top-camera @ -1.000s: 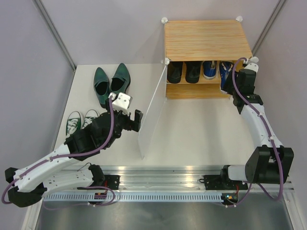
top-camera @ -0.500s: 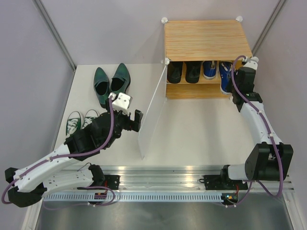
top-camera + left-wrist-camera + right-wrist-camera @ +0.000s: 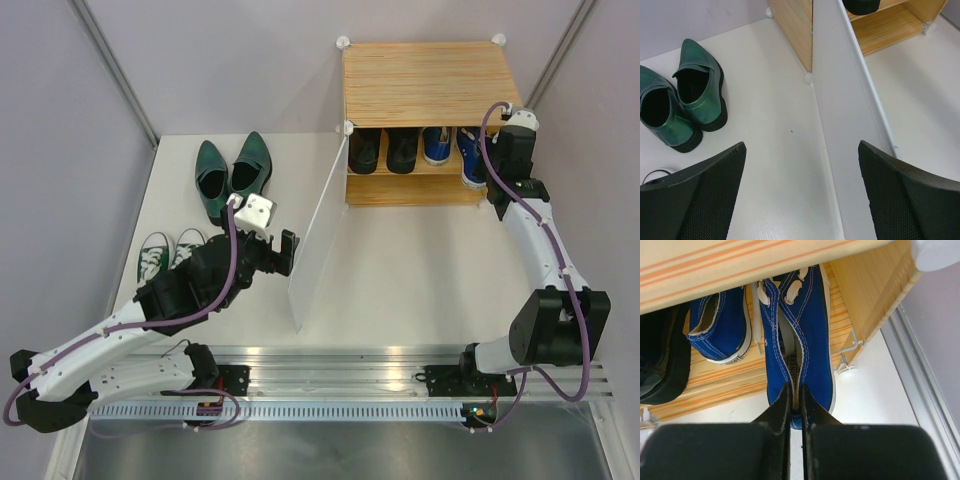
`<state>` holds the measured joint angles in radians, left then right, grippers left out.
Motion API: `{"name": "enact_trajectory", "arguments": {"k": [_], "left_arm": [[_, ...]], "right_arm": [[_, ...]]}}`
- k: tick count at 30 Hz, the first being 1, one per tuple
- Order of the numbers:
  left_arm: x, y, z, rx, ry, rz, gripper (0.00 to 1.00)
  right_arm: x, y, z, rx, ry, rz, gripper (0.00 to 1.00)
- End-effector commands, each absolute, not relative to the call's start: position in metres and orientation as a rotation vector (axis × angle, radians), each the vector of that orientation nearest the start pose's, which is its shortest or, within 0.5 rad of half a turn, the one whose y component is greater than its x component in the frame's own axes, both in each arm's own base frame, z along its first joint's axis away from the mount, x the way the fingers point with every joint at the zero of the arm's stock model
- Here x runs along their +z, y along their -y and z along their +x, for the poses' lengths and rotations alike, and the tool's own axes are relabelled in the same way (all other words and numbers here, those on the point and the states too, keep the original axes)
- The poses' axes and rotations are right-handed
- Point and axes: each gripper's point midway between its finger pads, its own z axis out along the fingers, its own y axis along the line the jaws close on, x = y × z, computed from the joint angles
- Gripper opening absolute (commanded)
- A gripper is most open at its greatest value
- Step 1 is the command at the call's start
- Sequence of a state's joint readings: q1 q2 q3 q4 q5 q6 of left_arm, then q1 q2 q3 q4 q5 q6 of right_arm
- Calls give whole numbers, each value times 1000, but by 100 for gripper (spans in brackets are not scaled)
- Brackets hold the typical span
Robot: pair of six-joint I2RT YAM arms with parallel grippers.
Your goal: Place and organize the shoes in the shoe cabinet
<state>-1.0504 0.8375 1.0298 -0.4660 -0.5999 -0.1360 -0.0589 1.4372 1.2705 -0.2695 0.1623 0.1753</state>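
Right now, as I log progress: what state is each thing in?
Cabinet door: open.
Black dress shoes: shelved.
Blue sneakers: shelved, right one's heel overhanging.
Dark green pointed shoes: on table.
Green white-toed sneakers: on table.
Left fingers: open.
Right fingers: shut over overhanging heel.

Left claw [image 3: 801, 150] gapes wide; right claw [image 3: 795, 392], reaching far forward, is pinched closed.

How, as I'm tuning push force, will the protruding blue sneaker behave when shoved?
The blue sneaker has a soft-looking canvas upper, so it probably buckles under a push. Its rubber sole likely drags on the shelf rather than sliding.
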Motion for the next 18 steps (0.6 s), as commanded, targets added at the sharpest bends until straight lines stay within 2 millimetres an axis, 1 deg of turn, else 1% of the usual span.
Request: {"name": "enact_trajectory", "arguments": {"k": [1,2,4,5,10,11,12,13,18], "left_arm": [[324,191,219,-310,-1732,399,95],[324,192,219,-310,-1732,399,95],[324,191,219,-309,-1732,398,95],[323,192,219,-306,-1734,399,95],[321,192,220,-295,-1739,402,95],[322,192,221,-295,-1738,400,95],[321,192,221,-295,-1737,400,95],[321,192,221,-290,-1740,402,95],[318,192,223,-273,-1745,404,95]], "right_arm": [[291,47,459,-90,-1850,268,1],[294,47,462,-90,-1834,266,1],[289,47,464,-89,-1833,257,1],[292,46,467,-85,-1817,246,1],[284,46,472,-82,-1798,235,1],[284,45,474,-77,-1783,234,1],[289,45,476,-72,-1756,230,1],[284,44,476,-68,-1759,228,1],[284,41,483,-51,-1722,219,1]]}}
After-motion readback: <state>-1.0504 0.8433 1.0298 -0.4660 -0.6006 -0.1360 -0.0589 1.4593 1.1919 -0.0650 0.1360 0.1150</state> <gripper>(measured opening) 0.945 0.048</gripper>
